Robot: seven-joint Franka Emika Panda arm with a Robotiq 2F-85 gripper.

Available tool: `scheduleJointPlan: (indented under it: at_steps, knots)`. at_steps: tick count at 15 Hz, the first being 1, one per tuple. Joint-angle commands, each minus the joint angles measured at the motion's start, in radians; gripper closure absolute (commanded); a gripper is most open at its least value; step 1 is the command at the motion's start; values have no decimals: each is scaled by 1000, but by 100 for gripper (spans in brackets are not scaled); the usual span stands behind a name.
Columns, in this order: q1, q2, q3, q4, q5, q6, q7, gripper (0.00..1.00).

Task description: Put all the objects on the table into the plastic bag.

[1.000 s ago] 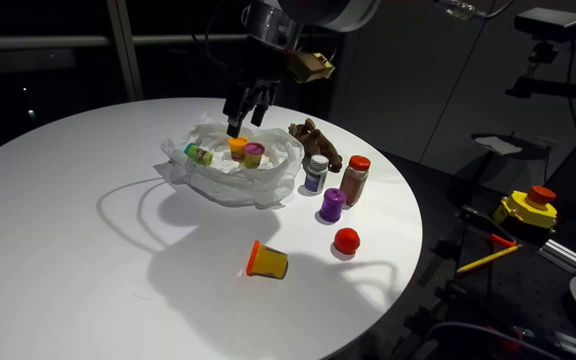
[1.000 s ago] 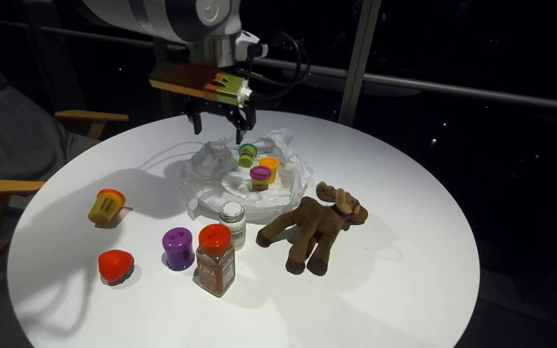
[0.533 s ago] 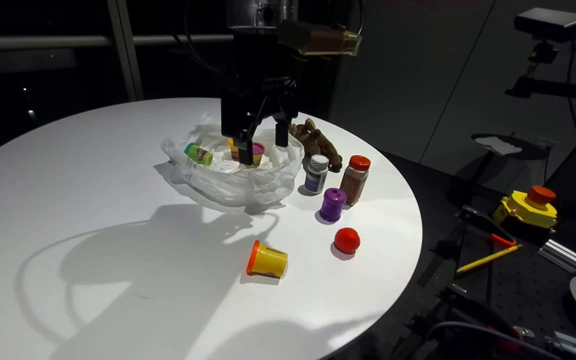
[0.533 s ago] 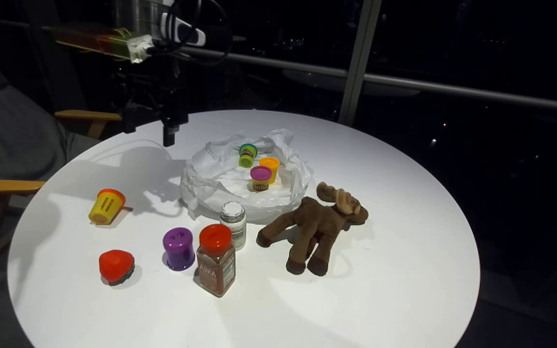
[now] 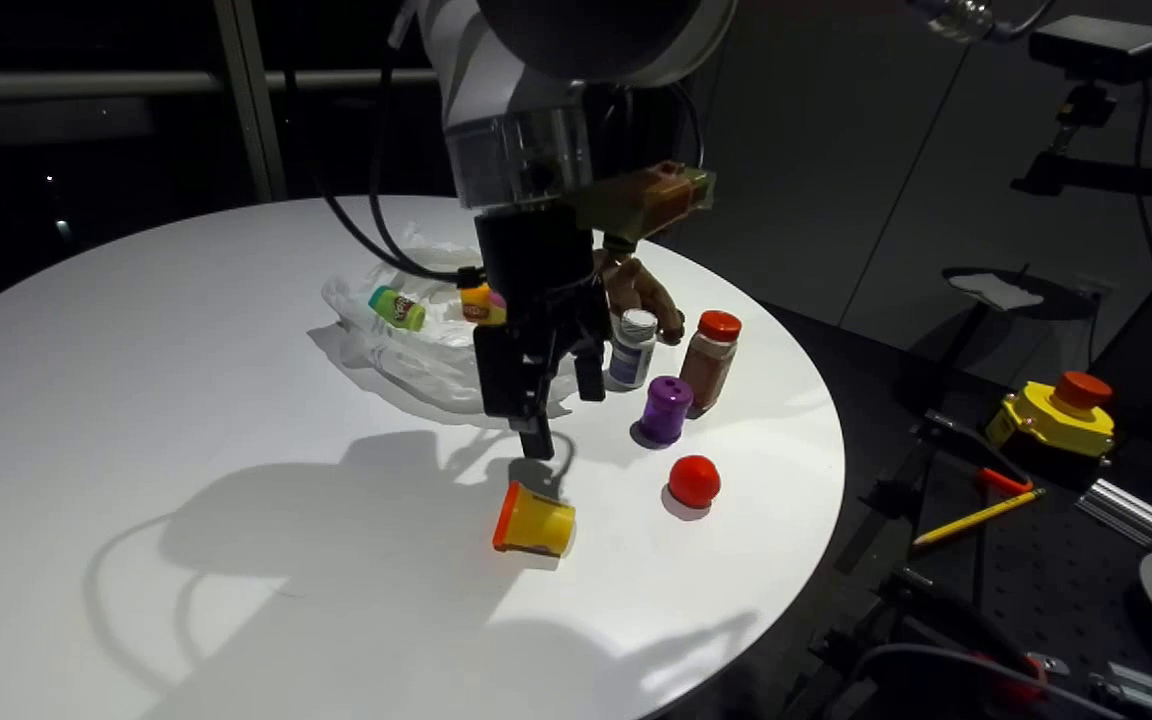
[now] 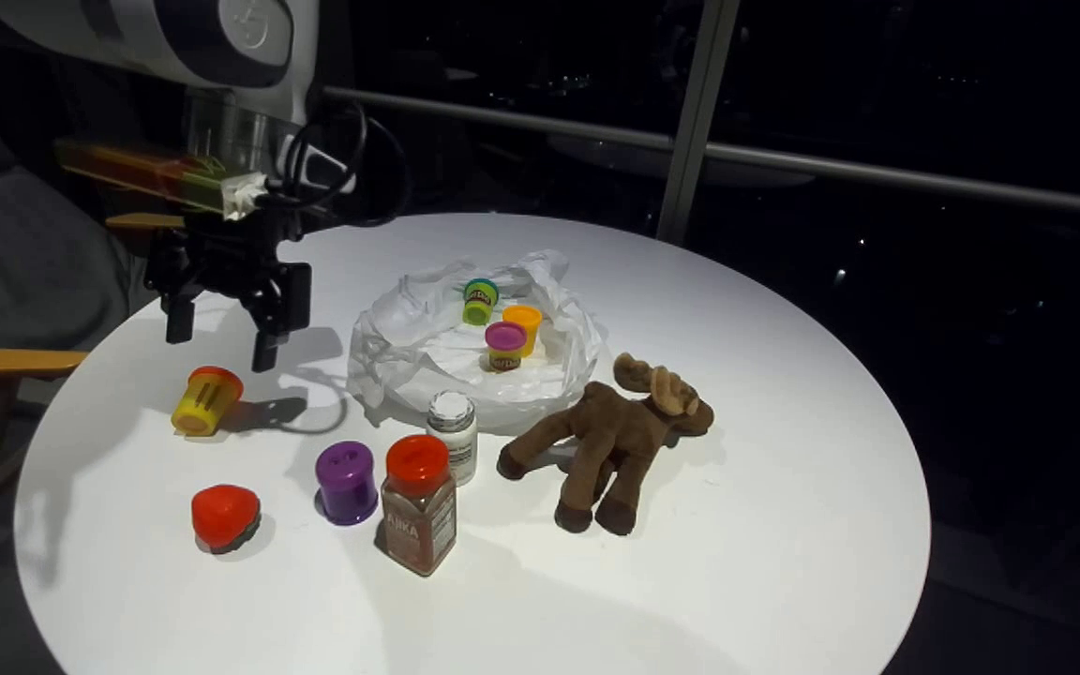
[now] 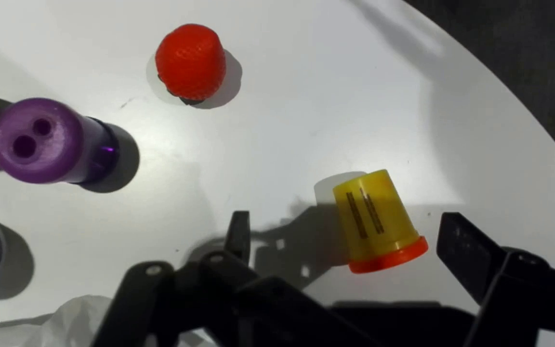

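Observation:
My gripper (image 7: 350,236) is open, and in the wrist view a yellow cup (image 7: 376,217) with an orange-red lid appears between its fingertips. The cup lies on its side on the table (image 5: 186,420); in both exterior views the gripper (image 6: 221,339) hangs above it, not touching. Inside the open plastic bag (image 6: 409,394) are a green can (image 6: 479,302), an orange cup (image 6: 523,323) and a purple-lidded cup (image 6: 505,347). Outside it stand a purple cup (image 6: 347,487), a red-capped brown bottle (image 6: 420,516) and a white bottle (image 6: 454,441). A red piece (image 6: 224,516) and the brown toy animal (image 6: 610,436) lie nearby.
The table's rounded edge passes close to the yellow cup, as the wrist view shows. Beyond the table stand a chair (image 6: 6,361) and a dark bench with a yellow and red device (image 5: 1051,420). Cables (image 5: 376,220) loop from the arm.
From near the bag, my gripper has swung across to the yellow cup's side and then come down above it, staying open throughout. The objects and the bag have not moved.

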Motion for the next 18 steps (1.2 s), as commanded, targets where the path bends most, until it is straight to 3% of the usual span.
scheduleJointPlan:
  at_steps: [1, 6, 13, 18]
  knots:
    - [-10, 37, 48, 9, 52, -22, -148, 0]
    - [5, 55, 80, -5, 45, -37, -226, 0]
    - [29, 89, 40, -37, -103, 218, -278, 0]
    - [22, 127, 41, -52, -157, 320, -299, 0]
